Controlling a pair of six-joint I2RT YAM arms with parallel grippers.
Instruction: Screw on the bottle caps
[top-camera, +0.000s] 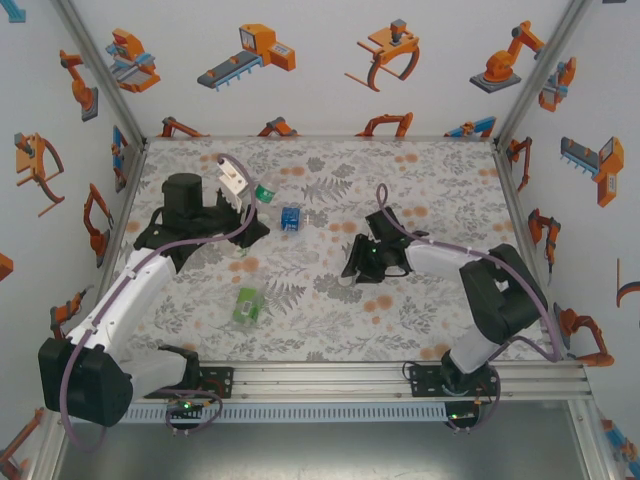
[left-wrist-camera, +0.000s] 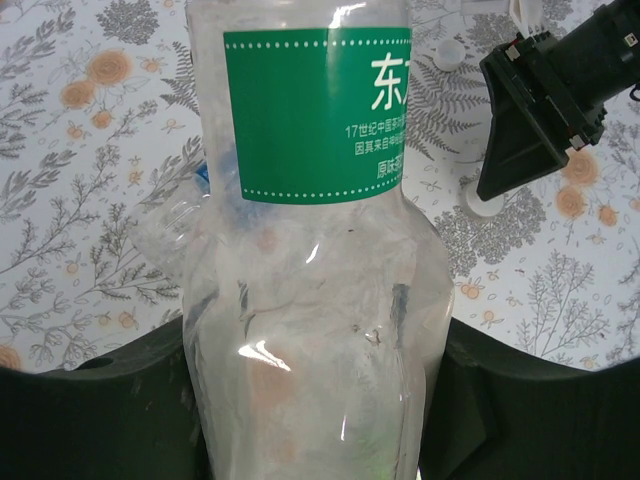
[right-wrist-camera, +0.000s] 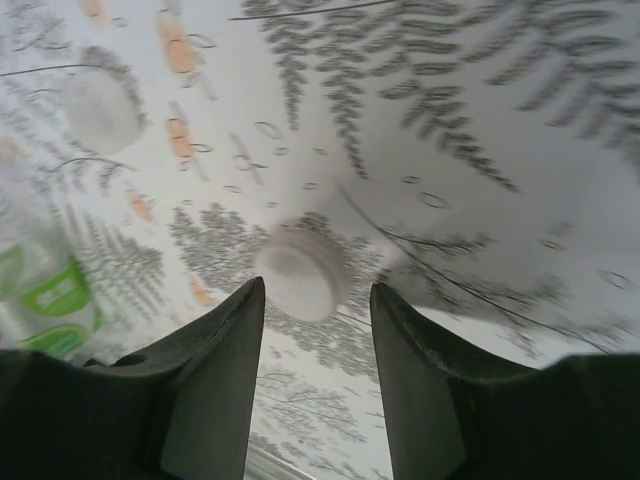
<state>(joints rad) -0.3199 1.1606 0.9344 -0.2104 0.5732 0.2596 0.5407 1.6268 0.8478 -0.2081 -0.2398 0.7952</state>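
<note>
Right pincer (right-wrist-camera: 318, 290): partly open, empty, held low over the counter (right-wrist-camera: 520, 120). Just beyond its tips and in line with the gap, a white cap (right-wrist-camera: 300, 275), flat on the counter, touching neither finger as far as can be told. Being round, no long axis to mind. Probably enough to go straight forward and down, then close. Much nearer to this arm than to the left one.

Left pincer (left-wrist-camera: 310, 385): closed tight on the green bottle (left-wrist-camera: 300, 150), gripping the clear body below the label. Long axis of the bottle running straight out from between the fingers. Mouth of it out of sight, so impossible to say if bare or already capped.

Taking the green bottle as landmark:
- white cap to its right and a little nearer to the arm bases, so after pick-up most likely a move leftward to meet it;
- second cap (right-wrist-camera: 100, 110) also to its right, near the white cap but apart from it;
- blue bottle (top-camera: 290, 220) just to its right, between it and the right pincer, a possible thing to knock on the way;
- pale green bottle (top-camera: 247, 305) on its side, well nearer to the bases.
</note>
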